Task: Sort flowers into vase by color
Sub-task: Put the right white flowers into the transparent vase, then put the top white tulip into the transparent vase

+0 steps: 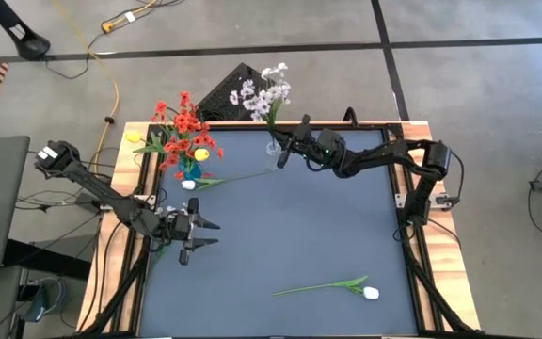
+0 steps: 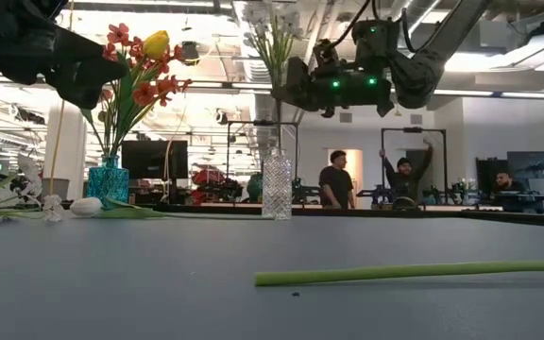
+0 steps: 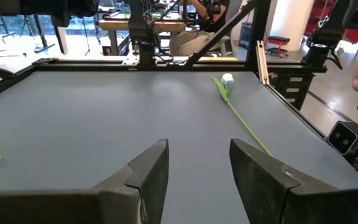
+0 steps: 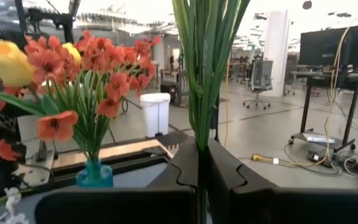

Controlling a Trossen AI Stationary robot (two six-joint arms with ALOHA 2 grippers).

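Pinching the white spray's (image 1: 263,92) thin stems with my right gripper (image 4: 202,163) above the clear vase (image 2: 277,187); they feel light and bendy, best gripped low. Left gripper (image 3: 197,177) waits spread near the table's (image 1: 280,235) edge.

No text, label, brand, number or sign can be read in any view, except part of a white marking on the dark arm at the left edge of the right wrist view.

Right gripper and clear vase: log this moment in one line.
right gripper: shut on green stems | over clear vase | left gripper: open, waiting | white tulip: on table
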